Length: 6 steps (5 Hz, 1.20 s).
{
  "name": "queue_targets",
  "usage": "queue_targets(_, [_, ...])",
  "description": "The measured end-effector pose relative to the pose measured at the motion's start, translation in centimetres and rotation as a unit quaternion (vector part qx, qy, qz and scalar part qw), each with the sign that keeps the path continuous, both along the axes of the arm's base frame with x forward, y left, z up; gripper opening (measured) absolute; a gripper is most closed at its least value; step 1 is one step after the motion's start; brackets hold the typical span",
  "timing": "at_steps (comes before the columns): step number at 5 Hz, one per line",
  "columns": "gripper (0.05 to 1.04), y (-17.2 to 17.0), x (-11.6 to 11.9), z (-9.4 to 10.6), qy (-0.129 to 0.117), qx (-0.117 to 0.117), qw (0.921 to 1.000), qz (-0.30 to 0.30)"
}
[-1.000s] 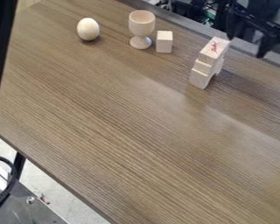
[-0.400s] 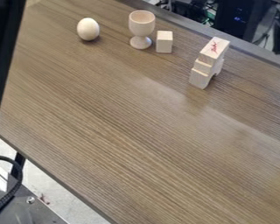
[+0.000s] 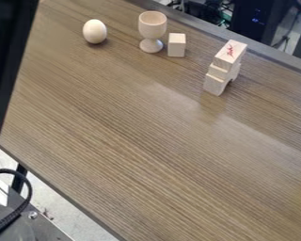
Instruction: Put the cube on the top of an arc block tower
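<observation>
Camera view: the cube [image 3: 177, 45] stands just right of the cup [image 3: 152, 27], the tower [image 3: 223, 70] farther right. Grip squarely across 2 opposite sides, clear of the cup (whether the gripper is wide or narrow, I cannot tell).

The brown wooden bench [image 3: 115, 141] is striped with fine darker grain. The egg-shaped ivory object [image 3: 94, 31] is plain; the pale beige wooden goblet [image 3: 152, 25] is slightly pinkish. The small cream wooden cube [image 3: 177, 45] is unmarked, while the pale wooden arc block tower [image 3: 221, 70] bears a red scribble on top. The looped braided cable [image 3: 29, 188] is black.
</observation>
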<state>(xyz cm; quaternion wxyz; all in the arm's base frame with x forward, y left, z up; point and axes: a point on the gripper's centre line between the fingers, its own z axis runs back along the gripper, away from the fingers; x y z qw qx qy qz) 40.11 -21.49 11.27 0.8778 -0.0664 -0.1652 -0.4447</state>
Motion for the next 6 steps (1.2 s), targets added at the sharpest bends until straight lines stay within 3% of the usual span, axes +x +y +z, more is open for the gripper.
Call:
queue_targets(2, [1.001, -1.7, -0.2, -2.8, 0.037, 0.003, 0.9992, 0.017])
queue_targets(3, [1.001, -2.3, -0.6, -5.8, 0.087, 0.006, 0.9955, 0.038])
queue_targets(4, [1.001, -2.4, -0.9, -6.3, 0.113, -0.006, 0.9918, 0.061])
queue_targets(5, [0.95, -1.9, -1.1, -6.9, 0.121, -0.006, 0.9903, 0.068])
queue_targets(6, [0.674, -1.5, -1.6, -8.2, 0.123, -0.002, 0.9898, 0.072])
